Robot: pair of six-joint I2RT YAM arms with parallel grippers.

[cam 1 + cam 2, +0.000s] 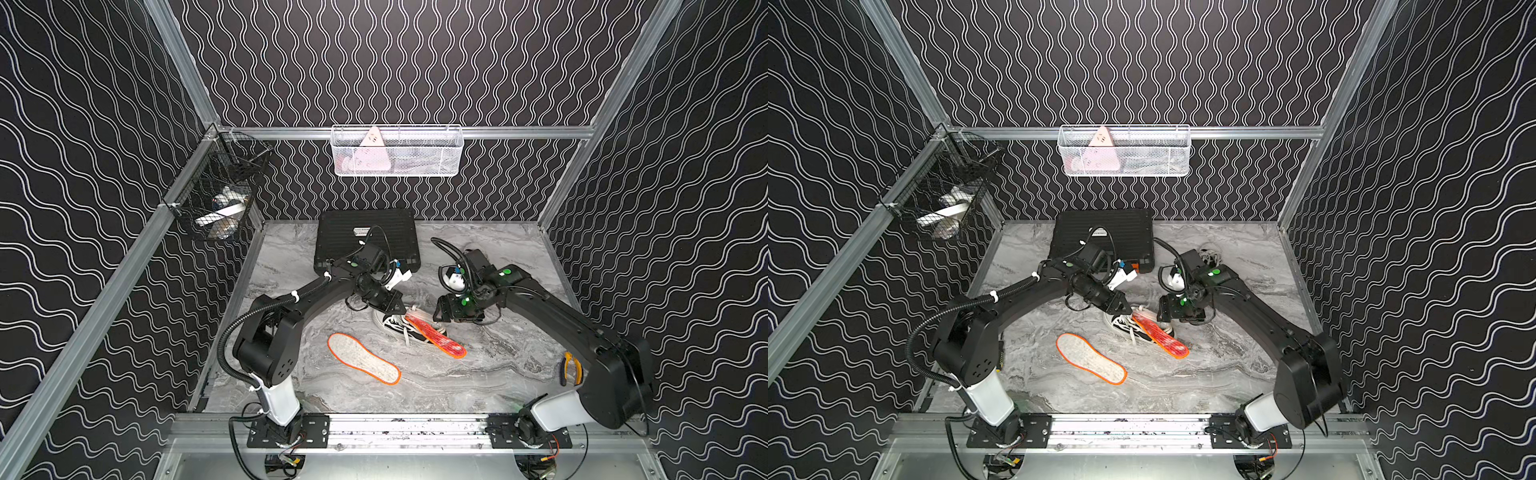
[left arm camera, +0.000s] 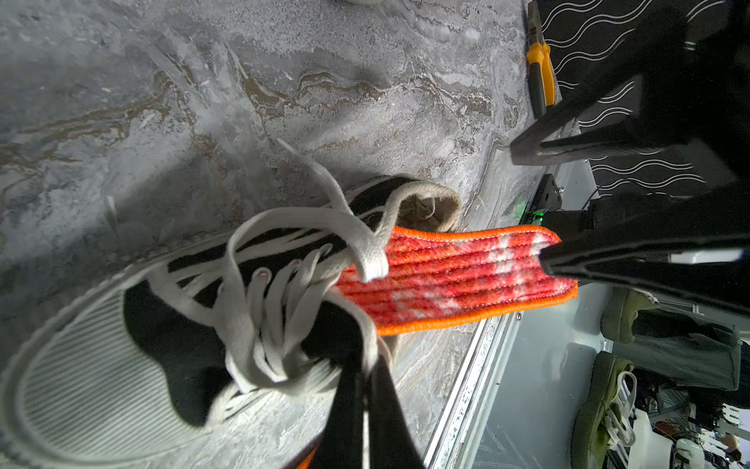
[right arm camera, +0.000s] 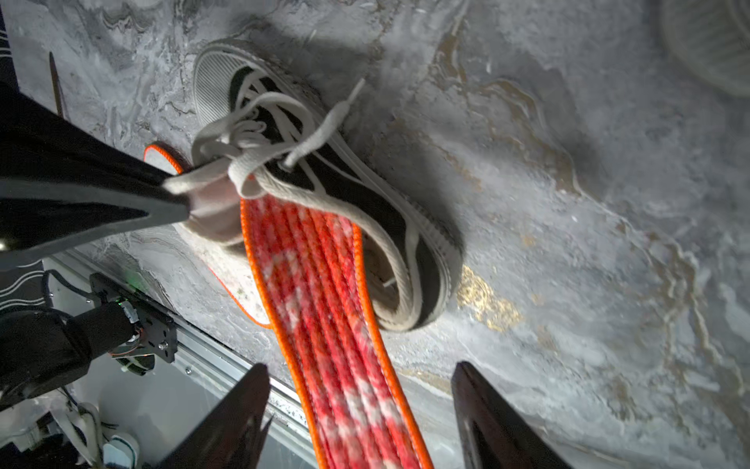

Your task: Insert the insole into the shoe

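L gripper (image 2: 363, 367) is clamped on sneaker (image 1: 392, 326) tongue, mid-bench (image 1: 498, 374). Red insole (image 1: 436, 340) is lodged partway in sneaker, heel end out twd 4 o'clock, btwn wide-spread R gripper (image 3: 359, 369) jaws.

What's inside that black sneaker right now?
The front of a red insole is tucked into the sneaker; its back end sticks out by the open right tool. How far in it reaches is hidden under the laces and the black top.
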